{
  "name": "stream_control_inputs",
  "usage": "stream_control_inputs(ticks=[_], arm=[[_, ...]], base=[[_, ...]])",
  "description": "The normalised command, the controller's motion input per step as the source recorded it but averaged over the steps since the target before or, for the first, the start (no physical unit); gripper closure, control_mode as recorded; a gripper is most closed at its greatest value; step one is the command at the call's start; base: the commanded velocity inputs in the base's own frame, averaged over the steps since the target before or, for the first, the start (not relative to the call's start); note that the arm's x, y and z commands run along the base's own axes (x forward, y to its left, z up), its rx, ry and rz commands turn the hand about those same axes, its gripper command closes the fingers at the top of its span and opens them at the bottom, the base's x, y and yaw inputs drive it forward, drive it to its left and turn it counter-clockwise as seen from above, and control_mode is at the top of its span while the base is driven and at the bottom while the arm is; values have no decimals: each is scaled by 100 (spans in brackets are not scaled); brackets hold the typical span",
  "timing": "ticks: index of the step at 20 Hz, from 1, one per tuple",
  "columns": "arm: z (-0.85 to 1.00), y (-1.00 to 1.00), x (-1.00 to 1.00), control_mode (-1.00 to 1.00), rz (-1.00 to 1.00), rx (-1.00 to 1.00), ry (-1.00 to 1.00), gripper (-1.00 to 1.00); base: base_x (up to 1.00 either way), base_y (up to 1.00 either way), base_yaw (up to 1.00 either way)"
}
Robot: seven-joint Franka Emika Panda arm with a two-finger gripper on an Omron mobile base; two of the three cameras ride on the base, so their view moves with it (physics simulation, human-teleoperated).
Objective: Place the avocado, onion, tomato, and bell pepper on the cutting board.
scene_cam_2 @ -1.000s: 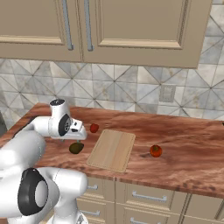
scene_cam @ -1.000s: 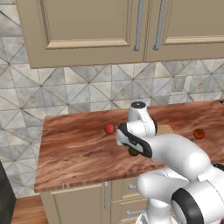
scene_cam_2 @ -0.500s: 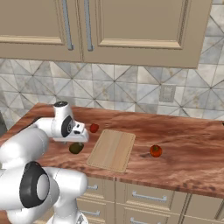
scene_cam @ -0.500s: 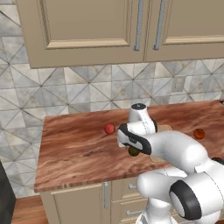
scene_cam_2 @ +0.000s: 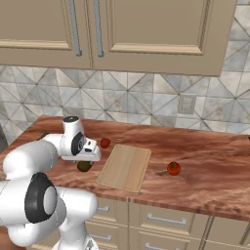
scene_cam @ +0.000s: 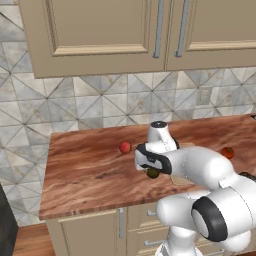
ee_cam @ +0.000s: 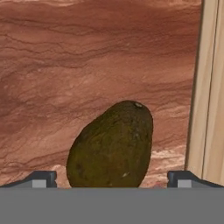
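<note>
Gripper: hand view, two dark fingertips standing wide apart at the bottom edge, one on each side of the avocado; jaws open, nothing clamped. In the base views the hand hangs low over the counter just above the fruit.
Avocado: one. Dark olive, lying on the counter between the fingertips, just off the board's left edge in the right base view. In the left base view most of it shows below the hand.
Cutting board: one, pale tan, flat on the counter, nothing on it. Hand view catches only its edge as a tan strip; left base view shows little of it, behind the arm.
Red balls: two. One beyond the hand, near the board's far left corner; also seen at. The other right of the board, apart from it;.
Counter: reddish-brown wood.
Wall cabinets: farthest, above the tiled wall.
</note>
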Motion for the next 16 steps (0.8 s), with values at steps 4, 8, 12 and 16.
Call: stream_control_inputs(ticks=[4,8,12,16], arm=[[-13,0,10,-100,0,0,2,-100],[-14,0,6,-100,0,0,0,-100],[-14,0,2,-100,0,0,0,-100],[-16,0,0,-100,0,0,0,100]], base=[[0,0,0],[0,0,0],[0,0,0],[0,0,0]])
